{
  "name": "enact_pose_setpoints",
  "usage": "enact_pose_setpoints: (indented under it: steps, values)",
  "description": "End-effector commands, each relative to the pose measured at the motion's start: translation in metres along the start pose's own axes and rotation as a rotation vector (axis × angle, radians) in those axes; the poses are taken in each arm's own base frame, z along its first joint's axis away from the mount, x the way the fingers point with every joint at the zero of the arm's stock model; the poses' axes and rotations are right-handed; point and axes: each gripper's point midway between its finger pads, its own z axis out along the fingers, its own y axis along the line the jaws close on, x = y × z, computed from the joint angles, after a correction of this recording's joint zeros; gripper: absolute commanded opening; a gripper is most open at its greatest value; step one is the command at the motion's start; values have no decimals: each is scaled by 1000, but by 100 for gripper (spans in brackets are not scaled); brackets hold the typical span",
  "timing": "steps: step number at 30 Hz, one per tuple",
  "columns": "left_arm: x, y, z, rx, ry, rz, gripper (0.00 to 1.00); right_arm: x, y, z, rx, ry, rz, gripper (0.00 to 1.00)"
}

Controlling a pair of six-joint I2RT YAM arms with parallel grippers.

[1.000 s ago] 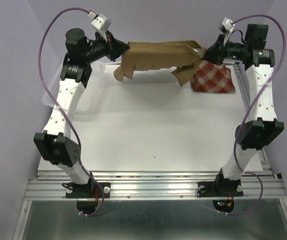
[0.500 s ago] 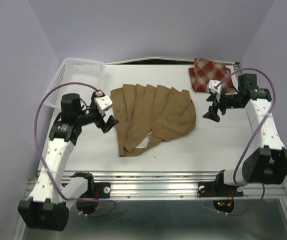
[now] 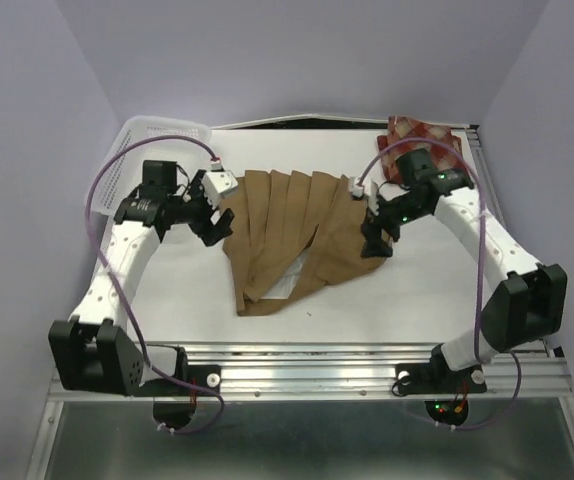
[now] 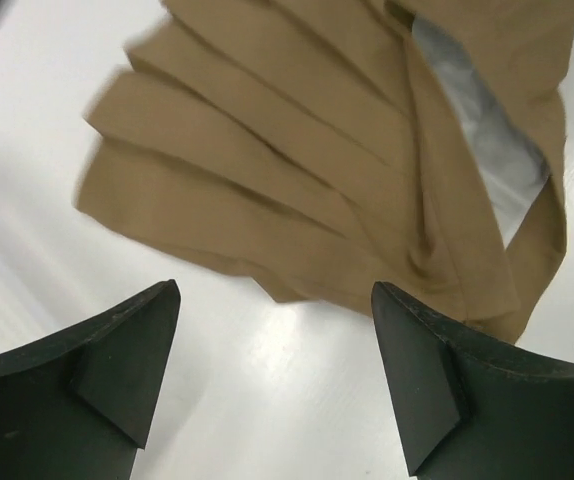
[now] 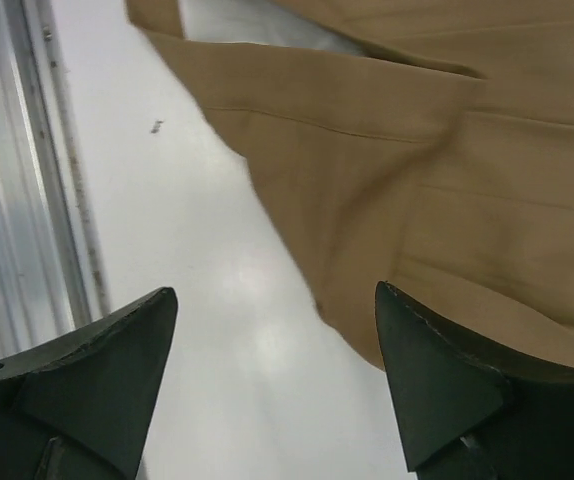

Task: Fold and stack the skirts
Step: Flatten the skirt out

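Tan skirt (image 3: 302, 235) flat mid-table (image 3: 417, 300), both claws moving back in.
Held in the air a second ago, it now lies fanned out; left claw (image 3: 214, 223) has come to its left edge, right claw (image 3: 375, 238) to its right edge, both gaping and empty, so a fold grab looks next. Plaid skirt (image 3: 403, 128) waits at the far right corner.

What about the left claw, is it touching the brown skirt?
No. In the left wrist view the left claw overlaps the brown skirt at one fingertip; but it is well above the cloth.
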Motion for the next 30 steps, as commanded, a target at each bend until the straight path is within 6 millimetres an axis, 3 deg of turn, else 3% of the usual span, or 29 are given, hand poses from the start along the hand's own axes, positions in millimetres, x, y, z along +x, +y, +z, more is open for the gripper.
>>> enact_pose_setpoints:
  steps: [1, 2, 4, 5, 7, 9, 12, 16, 22, 27, 28, 30]
  values:
    - [56, -16, 11, 87, 199, 0, 90, -13, 35, 44, 25, 56, 86, 84]
    - [74, -16, 15, 75, 223, 78, 92, -11, 27, 58, 85, 56, 126, 79]
    - [78, -5, 11, -16, 226, 201, 93, -20, 32, 83, 100, 34, 114, 75]
    - [96, -13, 13, 8, 252, 259, 93, -10, 35, 94, 114, 62, 120, 75]
    - [98, -10, 11, -32, 241, 312, 94, -24, 43, 113, 127, 12, 61, 74]
    - [110, -16, 15, -13, 260, 298, 94, -13, 37, 129, 169, 50, 35, 75]
    - [116, -26, 20, 40, 261, 254, 94, -3, 15, 146, 226, 94, 50, 75]
    - [117, -31, 18, 43, 245, 299, 97, -10, -8, 154, 295, 100, 66, 80]
    - [130, -37, 15, 61, 262, 408, 99, -6, -17, 169, 285, 127, 69, 80]
    - [138, -33, 16, 132, 300, 644, 99, 8, 4, 183, 153, 132, 21, 29]
    - [138, -33, 18, 149, 293, 675, 99, 7, 7, 182, 142, 126, 17, 11]
    - [138, -40, 19, 238, 277, 820, 98, -2, 19, 173, 104, 83, -24, 2]
